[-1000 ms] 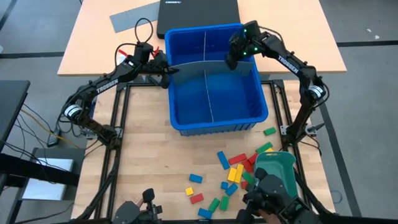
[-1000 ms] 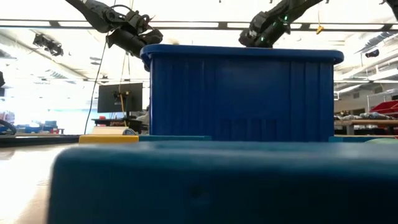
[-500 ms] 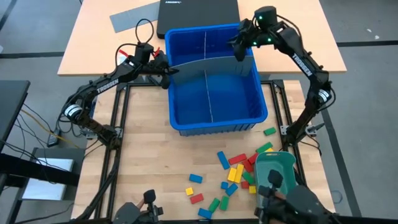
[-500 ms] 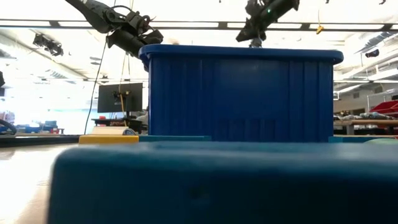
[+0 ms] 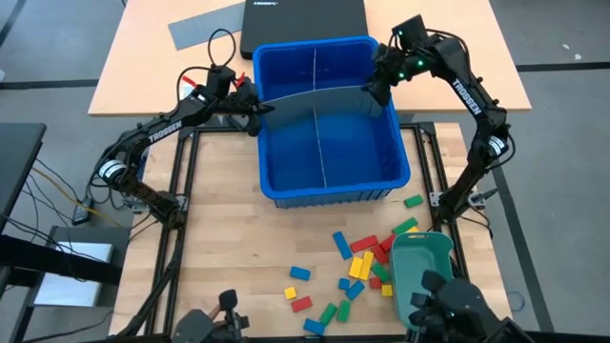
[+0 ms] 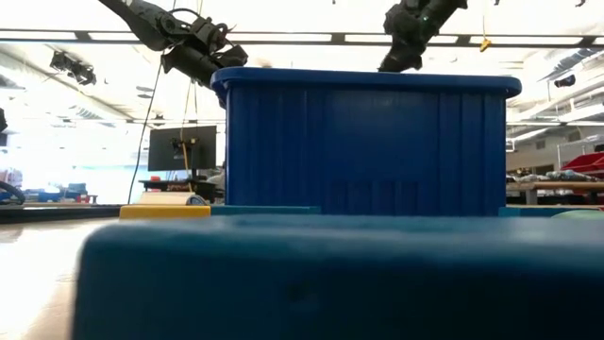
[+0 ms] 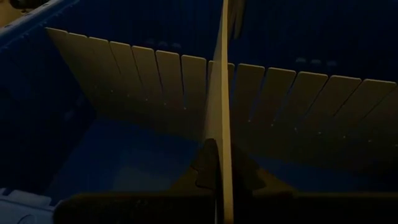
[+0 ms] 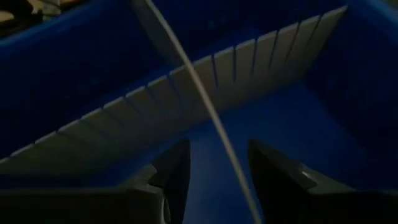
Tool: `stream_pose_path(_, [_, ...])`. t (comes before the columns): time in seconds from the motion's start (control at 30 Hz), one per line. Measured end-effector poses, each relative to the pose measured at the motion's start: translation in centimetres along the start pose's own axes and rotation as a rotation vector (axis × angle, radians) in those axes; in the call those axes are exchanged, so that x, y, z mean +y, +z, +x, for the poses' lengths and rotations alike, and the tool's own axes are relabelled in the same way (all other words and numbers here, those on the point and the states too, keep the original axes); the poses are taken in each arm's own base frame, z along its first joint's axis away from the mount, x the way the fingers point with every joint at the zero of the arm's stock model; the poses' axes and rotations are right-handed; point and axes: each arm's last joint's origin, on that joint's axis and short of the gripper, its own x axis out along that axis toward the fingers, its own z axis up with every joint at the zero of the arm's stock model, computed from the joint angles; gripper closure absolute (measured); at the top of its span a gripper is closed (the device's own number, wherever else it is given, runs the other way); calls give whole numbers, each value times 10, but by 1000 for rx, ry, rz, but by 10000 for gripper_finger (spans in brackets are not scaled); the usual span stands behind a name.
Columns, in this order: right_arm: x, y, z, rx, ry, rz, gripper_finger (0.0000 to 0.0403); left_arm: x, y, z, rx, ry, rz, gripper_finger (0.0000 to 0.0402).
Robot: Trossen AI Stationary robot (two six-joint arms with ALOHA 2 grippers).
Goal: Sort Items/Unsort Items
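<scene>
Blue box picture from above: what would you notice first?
The big blue bin fills the middle, split into sections by thin grey dividers. The left hand is shut on the cross divider at the bin's left wall, and the right hand sits open over that divider's other end. Near the front, colourful blocks lie scattered beside a green tray.

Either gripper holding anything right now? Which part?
Left gripper pinches the cross divider's left end at its top edge. Right gripper is open astride its right end.
</scene>
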Motion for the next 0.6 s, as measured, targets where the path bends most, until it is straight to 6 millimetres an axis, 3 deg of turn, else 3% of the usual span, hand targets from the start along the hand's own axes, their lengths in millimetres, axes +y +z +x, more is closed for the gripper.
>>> stream_pose_path(0.23, [-1, -16, 13, 145, -45, 36, 288, 0, 0, 0, -1, 2, 5, 387])
stream_pose_path(0.43, [0, -17, 17, 187, -98, -64, 382, 0, 0, 0, 0, 3, 7, 387])
stream_pose_path(0.6, [2, -18, 17, 192, -65, -89, 392, 0, 0, 0, -9, -18, 7, 387])
